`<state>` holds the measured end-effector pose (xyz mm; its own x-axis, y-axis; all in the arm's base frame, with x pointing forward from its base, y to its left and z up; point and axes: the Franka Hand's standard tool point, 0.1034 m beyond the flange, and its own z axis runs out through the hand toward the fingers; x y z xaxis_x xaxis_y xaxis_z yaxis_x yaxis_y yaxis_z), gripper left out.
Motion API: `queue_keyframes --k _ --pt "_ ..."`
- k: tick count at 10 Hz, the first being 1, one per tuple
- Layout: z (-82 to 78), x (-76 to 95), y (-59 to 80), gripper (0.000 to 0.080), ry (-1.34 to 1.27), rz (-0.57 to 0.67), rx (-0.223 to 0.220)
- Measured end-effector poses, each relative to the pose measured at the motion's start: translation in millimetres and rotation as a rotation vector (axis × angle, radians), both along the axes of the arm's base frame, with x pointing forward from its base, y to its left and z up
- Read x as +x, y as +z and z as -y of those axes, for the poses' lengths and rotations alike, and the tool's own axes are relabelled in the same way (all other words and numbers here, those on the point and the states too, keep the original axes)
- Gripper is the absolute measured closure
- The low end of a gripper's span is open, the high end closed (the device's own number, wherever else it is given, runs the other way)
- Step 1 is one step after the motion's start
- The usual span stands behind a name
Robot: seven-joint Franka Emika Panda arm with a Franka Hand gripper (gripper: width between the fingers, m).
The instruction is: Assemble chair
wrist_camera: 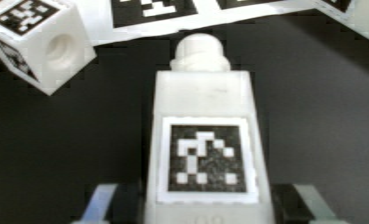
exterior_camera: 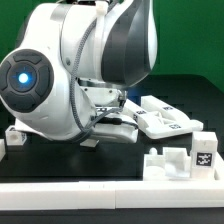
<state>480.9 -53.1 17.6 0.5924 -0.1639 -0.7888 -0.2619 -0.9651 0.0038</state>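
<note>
- gripper [wrist_camera: 202, 203] straddles the pegged bar [wrist_camera: 202, 120], one of the chair parts; fingers [wrist_camera: 106, 202] stand either side of its tagged end
- the pads press the bar; thin dark slivers show on both sides
- the bar's peg end points toward the tagged white piece, near but apart, with the black table [wrist_camera: 314, 110] beneath
- exterior view: arm low over the table, flat slab [exterior_camera: 165, 118] to the exterior view's right, notched block [exterior_camera: 182, 160] in front
- step in hand, as i judge it: taking up the bar
- the next move calls for a straight lift, with the peg kept level for its socket
</note>
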Motion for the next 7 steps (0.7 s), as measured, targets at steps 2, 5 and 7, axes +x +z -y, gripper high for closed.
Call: queue_keyframes --k 2,5,7 --pt "-11.5 29.6 40.2 0.0515 0.027 0.129 0.007" --pt "-21.2 40.1 74.0 0.0515 0.033 0.428 -0.030" --pt "-18.2 45.0 69.4 0.0515 0.030 0.562 -0.071"
